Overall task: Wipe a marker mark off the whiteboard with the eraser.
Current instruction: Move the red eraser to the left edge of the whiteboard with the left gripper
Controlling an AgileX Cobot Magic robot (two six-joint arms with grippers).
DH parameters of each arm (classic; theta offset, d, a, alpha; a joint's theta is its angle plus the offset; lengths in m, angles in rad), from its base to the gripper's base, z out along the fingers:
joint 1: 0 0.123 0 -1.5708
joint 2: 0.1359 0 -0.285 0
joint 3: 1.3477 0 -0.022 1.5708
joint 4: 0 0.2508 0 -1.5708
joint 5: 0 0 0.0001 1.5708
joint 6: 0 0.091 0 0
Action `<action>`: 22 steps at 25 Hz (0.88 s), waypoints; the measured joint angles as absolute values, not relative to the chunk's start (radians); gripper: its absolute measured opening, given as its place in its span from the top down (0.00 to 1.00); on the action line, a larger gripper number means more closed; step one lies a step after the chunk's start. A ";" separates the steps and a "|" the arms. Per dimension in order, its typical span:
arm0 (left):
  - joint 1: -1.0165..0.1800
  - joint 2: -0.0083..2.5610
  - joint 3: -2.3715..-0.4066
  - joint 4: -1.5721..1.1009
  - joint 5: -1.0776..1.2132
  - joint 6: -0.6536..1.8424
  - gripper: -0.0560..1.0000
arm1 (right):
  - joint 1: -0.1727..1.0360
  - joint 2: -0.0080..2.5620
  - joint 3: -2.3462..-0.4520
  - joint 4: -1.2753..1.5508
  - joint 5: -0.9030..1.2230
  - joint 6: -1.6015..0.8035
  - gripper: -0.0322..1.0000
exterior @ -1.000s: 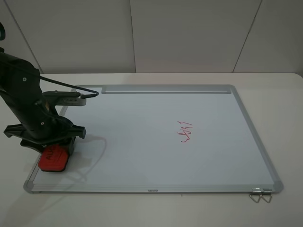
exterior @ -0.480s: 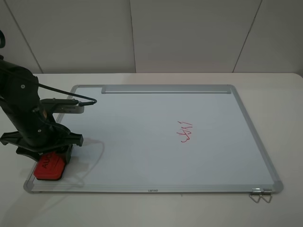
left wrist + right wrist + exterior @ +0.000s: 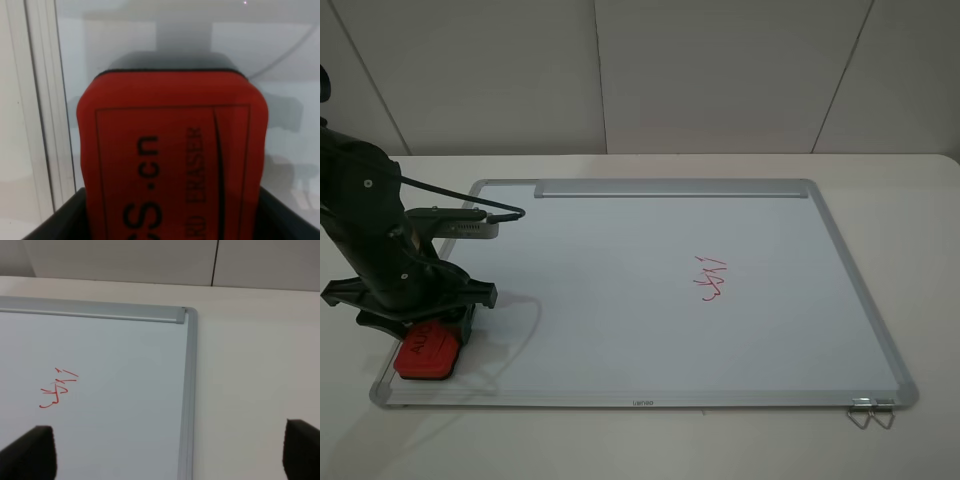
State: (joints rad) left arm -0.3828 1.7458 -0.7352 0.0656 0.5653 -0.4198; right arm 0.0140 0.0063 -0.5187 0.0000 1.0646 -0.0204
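Note:
The red eraser (image 3: 428, 356) rests on the whiteboard (image 3: 620, 300) at its near left corner. My left gripper (image 3: 420, 327) stands over the eraser and is shut on it. In the left wrist view the eraser (image 3: 172, 155) fills the space between the black fingers (image 3: 55, 222). The crossed-stroke marker mark shows in no view. The only red drawing is a taller looping squiggle with short dashes (image 3: 710, 279), right of the board's middle and also seen as the squiggle (image 3: 57, 389). My right gripper (image 3: 165, 455) hangs open, facing the board's far right corner, out of the high view.
A silver tray strip (image 3: 670, 188) runs along the board's far edge. Wire clips (image 3: 870, 412) hang at the near right corner. The board lies on a white table (image 3: 920, 250) with a white wall behind. A black cable (image 3: 460, 193) loops from the left arm.
Between one second and half a second ago, the left gripper slid the eraser toward the board's near left corner. Since then it has barely shifted. The squiggle is unchanged.

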 joint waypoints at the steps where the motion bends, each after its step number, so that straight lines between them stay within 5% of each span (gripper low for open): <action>1: -0.383 1.746 -0.735 0.066 0.563 -0.419 0.40 | 0.014 0.006 -0.519 0.000 1.065 -0.020 0.17; 22: -0.383 1.667 -0.734 0.062 0.563 -0.405 0.38 | 0.014 0.006 -0.519 0.000 1.065 -0.020 0.17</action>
